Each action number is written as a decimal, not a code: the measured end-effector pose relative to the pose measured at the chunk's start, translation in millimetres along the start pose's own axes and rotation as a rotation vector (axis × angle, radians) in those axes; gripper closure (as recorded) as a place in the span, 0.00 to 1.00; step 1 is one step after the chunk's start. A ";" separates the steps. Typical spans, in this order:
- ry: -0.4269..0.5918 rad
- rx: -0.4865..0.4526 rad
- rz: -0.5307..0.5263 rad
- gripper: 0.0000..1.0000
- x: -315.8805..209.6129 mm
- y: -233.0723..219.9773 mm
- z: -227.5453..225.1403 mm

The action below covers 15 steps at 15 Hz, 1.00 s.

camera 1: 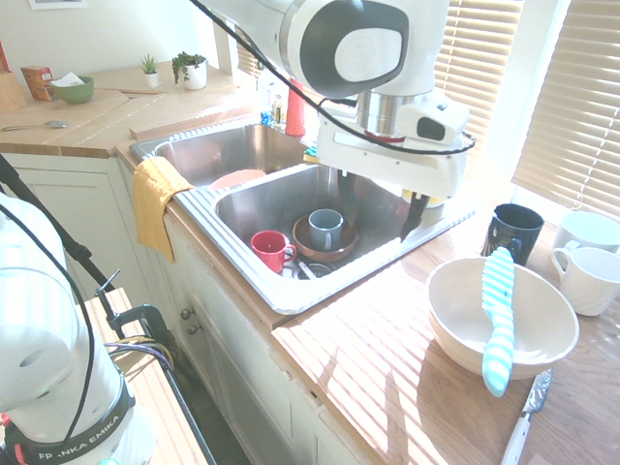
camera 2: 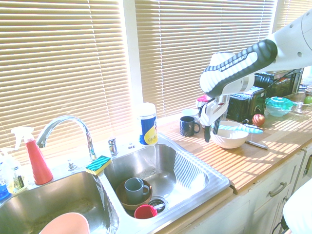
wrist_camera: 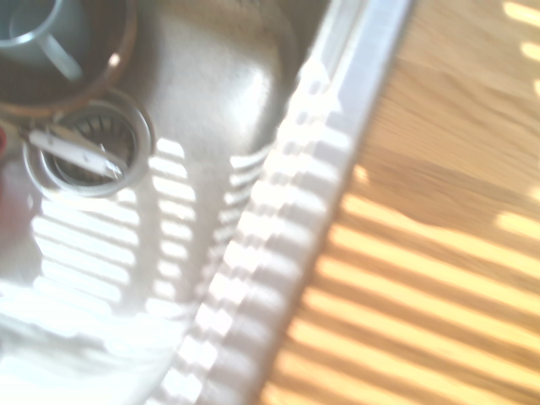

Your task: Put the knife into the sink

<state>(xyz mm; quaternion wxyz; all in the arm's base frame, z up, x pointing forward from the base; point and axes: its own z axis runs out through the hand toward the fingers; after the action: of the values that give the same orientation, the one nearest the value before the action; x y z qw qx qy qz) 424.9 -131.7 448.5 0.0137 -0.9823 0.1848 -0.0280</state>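
Observation:
The turquoise-and-white striped knife (camera 1: 499,320) lies across the rim of a white bowl (camera 1: 455,325) on the wooden counter, right of the sink (camera 1: 247,291). In the second exterior view the knife (camera 2: 239,128) rests on the same bowl (camera 2: 229,141). My gripper (camera 1: 376,201) hangs open and empty over the right basin's far rim, a short way left of the bowl; one dark finger (camera 2: 207,132) points down just beside the bowl. The wrist view shows the ribbed sink rim (wrist_camera: 278,211) and the drain.
The right basin holds a red cup (camera 1: 271,249) and a grey mug (camera 1: 325,231) in a brown bowl. A black mug (camera 1: 513,231), white mugs (camera 1: 591,262) and a silver-bladed utensil (camera 1: 528,412) surround the bowl. A wipes canister (camera 2: 147,124) and faucet (camera 2: 68,129) stand behind the sink.

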 end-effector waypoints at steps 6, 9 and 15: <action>0.012 -0.030 -0.032 0.00 24.6 100.2 -6.3; 0.024 -0.056 -0.004 0.00 49.7 130.5 9.5; -0.013 -0.085 -0.008 1.00 89.2 151.5 51.1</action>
<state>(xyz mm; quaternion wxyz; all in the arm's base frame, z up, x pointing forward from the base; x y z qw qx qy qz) 456.1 -304.4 396.4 -0.0272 -0.9828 0.1819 -0.0137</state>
